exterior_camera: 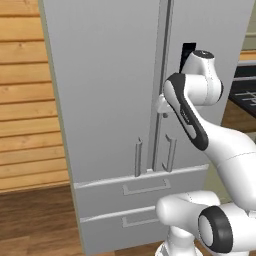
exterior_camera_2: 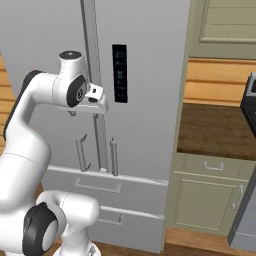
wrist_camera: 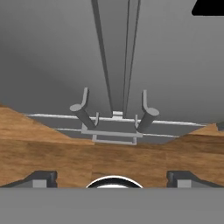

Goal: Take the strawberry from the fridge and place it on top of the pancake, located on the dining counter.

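Wooden plank wall at nine o'clock flanks the fridge (exterior_camera: 110, 100) in the left base view, its double doors shut, two drawers below. Right base view adds a dark display panel (exterior_camera_2: 119, 73) at twelve o'clock and a pale cabinet (exterior_camera_2: 207, 197) at four o'clock. Hand view looks down the door seam at both door handles (wrist_camera: 81, 109), gripper (wrist_camera: 112, 178) fingertips (wrist_camera: 41, 178) spread wide, holding nothing.

No text reads anywhere; the fridge (exterior_camera_2: 145, 75) panel (exterior_camera_2: 119, 73) looks too blurred.
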